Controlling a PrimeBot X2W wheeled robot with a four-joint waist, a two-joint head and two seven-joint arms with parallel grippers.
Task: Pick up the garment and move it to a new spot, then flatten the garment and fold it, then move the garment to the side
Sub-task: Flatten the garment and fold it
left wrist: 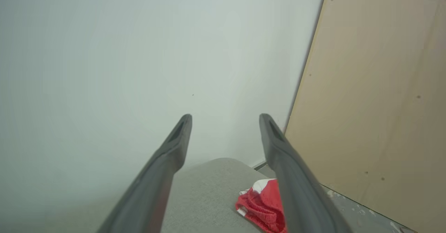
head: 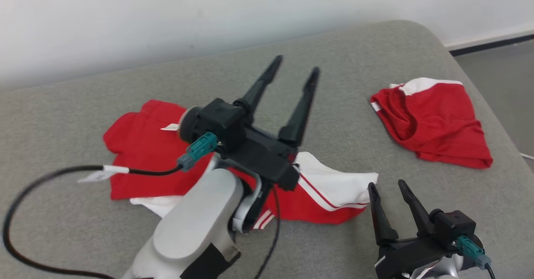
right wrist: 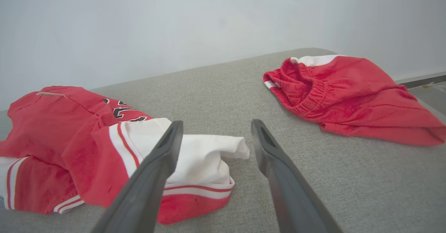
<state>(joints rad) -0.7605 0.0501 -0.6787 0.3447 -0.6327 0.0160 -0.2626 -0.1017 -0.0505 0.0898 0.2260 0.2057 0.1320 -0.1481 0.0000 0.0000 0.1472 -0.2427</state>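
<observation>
The garment (head: 137, 149) is a red and white jersey, lying crumpled on the grey padded table (head: 354, 58) left of centre. In the right wrist view the garment (right wrist: 52, 128) spreads across the lower left, its white sleeve bunched near the fingers. My left gripper (head: 297, 64) is raised above the jersey, open and holding nothing, fingers pointing toward the wall. The left wrist view shows the left gripper (left wrist: 225, 116) with its fingers spread against the pale wall. My right gripper (head: 387, 184) hovers open just right of the jersey's white sleeve. In its own view the right gripper (right wrist: 216, 122) is empty.
A pair of red shorts (head: 434, 124) with a white band lies near the table's right edge; the shorts (right wrist: 348, 90) are apart from the jersey. A black cable (head: 37, 183) loops off my left wrist. A tan panel (left wrist: 376, 86) stands beyond the table.
</observation>
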